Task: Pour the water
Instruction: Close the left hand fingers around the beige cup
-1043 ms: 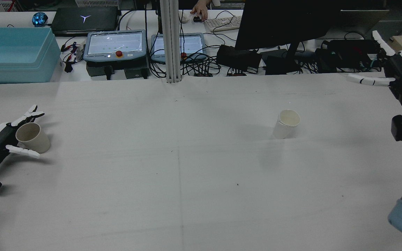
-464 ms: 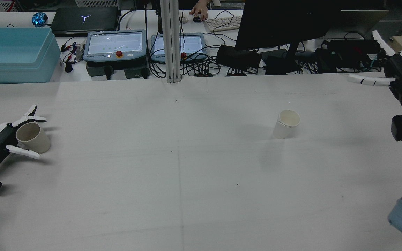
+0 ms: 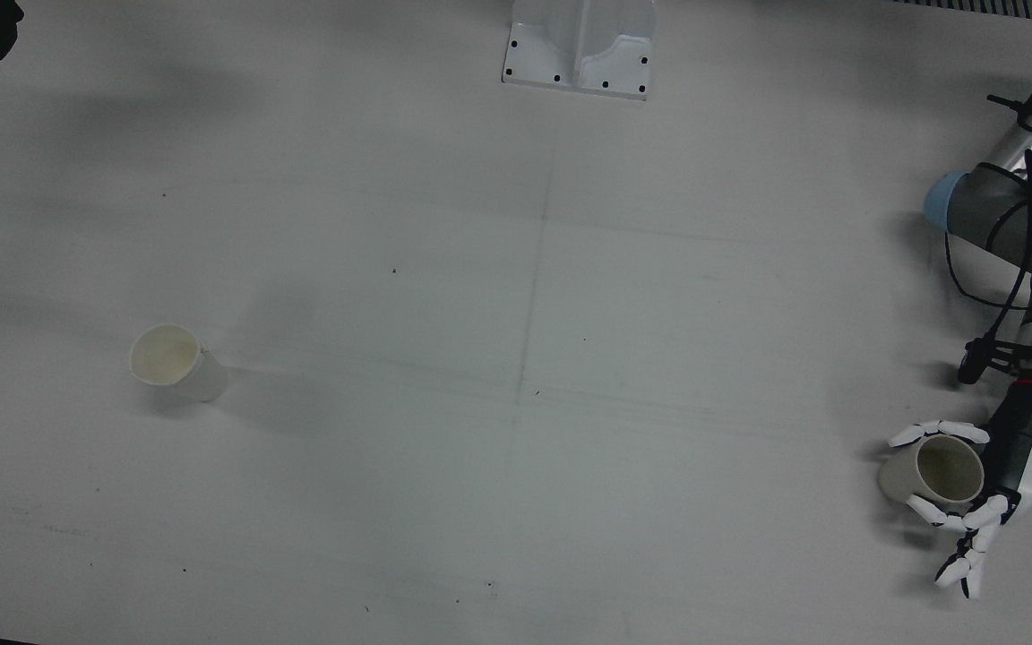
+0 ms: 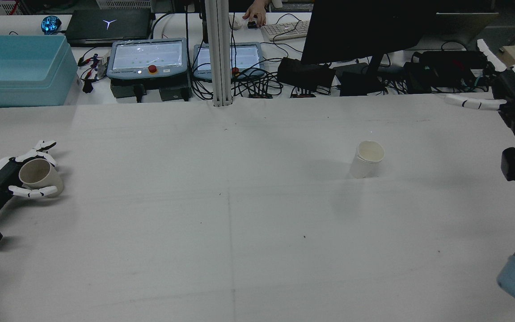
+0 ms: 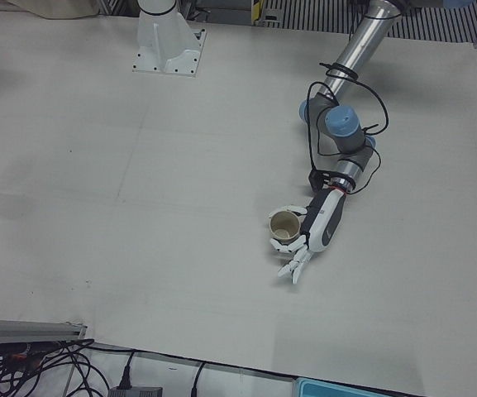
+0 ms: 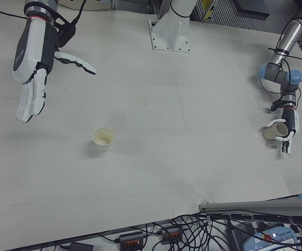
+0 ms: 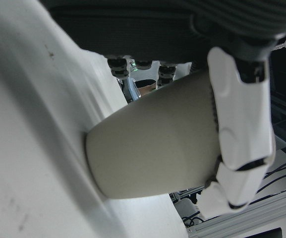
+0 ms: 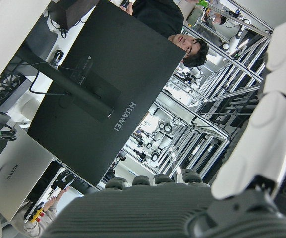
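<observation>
- Since the earlier rear views, the left hand (image 4: 5, 181) has drawn its fingers (image 4: 34, 192) in around the tan paper cup (image 4: 39, 175); the upper fingers, spread wide before, now curl over the cup's rim.
- Left hand: fingers wrapped on the tan paper cup, one white finger (image 7: 242, 134) lying flat against the cup wall in the left hand view. The cup stands upright, mouth facing up, its base touching the desk (image 4: 239, 214) at the far left edge.
- Right hand (image 6: 31, 63): raised above the desk at the right edge, fingers spread wide and straight, holding nothing.
- White paper cup (image 4: 367, 158): upright on the right half of the desk, well apart from both hands; whether it holds any water cannot be told.
- Writing: the black monitor (image 8: 103, 89) bears "HUAWEI" on its back, read in the right hand view. A closed laptop (image 4: 107, 24) shows a white three-armed emblem on its lid.
- Surface: pale grey-white cloth with faint creases and a few dark specks.
- Room: beyond the desk stand two teach pendants (image 4: 146, 58) with red stop buttons, a light blue bin (image 4: 18, 69), tangled black cables, a keyboard (image 4: 286, 29), and a person's hand (image 4: 256, 15) on a mouse.
</observation>
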Robot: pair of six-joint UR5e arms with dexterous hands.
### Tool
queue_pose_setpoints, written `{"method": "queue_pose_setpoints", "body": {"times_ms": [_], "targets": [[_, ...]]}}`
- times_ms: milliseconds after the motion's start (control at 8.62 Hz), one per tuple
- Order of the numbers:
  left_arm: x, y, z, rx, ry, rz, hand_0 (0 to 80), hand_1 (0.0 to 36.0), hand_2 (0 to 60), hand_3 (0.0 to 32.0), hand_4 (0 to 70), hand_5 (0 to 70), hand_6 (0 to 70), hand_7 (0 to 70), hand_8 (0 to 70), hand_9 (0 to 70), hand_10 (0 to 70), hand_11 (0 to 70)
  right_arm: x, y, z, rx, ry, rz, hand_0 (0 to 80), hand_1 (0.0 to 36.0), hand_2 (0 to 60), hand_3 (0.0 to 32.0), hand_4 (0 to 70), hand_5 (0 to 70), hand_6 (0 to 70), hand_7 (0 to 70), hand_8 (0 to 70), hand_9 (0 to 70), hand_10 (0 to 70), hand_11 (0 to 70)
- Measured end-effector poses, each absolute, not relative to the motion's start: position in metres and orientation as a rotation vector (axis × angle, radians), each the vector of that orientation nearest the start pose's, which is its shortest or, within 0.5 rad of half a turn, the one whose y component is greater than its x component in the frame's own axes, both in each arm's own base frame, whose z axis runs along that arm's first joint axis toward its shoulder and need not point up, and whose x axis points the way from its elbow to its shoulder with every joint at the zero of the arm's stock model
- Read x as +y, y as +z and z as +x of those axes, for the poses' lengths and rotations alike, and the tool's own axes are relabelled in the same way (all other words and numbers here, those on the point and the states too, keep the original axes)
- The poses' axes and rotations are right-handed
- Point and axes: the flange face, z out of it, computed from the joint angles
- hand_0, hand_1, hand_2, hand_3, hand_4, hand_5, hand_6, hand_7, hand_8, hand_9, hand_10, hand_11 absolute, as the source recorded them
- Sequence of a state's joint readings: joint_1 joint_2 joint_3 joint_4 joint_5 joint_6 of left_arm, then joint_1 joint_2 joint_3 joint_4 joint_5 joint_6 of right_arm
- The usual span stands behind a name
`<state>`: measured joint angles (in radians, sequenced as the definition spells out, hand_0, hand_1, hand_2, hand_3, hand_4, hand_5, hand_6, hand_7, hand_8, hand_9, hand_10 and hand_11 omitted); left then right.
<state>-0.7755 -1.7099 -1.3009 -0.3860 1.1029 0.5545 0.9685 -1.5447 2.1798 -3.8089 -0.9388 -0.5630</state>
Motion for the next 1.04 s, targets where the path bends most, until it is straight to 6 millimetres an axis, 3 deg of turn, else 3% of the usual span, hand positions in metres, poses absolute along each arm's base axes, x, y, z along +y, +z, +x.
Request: {"method": "queue_pose_setpoints", "body": {"times_ms": [348,696,928,1043], "targets": [[-0.519,0.708,0.274,2.149,-1.604,0.122,52.6,29.1,60.0,0.0,44.2,61.9,9.9,22.1,7.2,11.2,5.8,10.2,-0.442,0.457,-0.07,2.398,-2.484,-0.76,44.6,12.9,14.3,0.0,1.4,0.0,0.0,0.0,0.0,1.0,0.0,1.3],[-0.518,0.702,0.273,2.147,-1.653,0.061,52.7,27.0,59.2,0.0,43.1,63.5,9.9,21.6,7.0,10.7,5.3,9.3,-0.442,0.457,-0.07,2.397,-2.483,-0.757,44.8,13.0,14.4,0.0,1.8,0.0,0.0,0.0,0.0,1.0,0.0,1.0],[-0.518,0.688,0.271,2.148,-1.701,0.007,52.8,26.5,56.5,0.0,42.5,63.3,9.5,20.9,6.6,10.0,4.7,8.6,-0.449,0.466,-0.077,2.382,-2.514,-0.764,45.2,13.1,14.2,0.0,1.8,0.0,0.0,0.0,0.0,0.8,0.0,0.7],[-0.519,0.672,0.27,2.159,-1.706,-0.007,53.0,26.8,56.9,0.0,42.4,63.1,9.4,20.7,6.6,9.9,4.5,8.3,-0.459,0.473,-0.088,2.385,-2.525,-0.759,44.6,12.9,13.9,0.0,0.9,0.0,0.0,0.0,0.0,1.2,0.0,1.4]]}}
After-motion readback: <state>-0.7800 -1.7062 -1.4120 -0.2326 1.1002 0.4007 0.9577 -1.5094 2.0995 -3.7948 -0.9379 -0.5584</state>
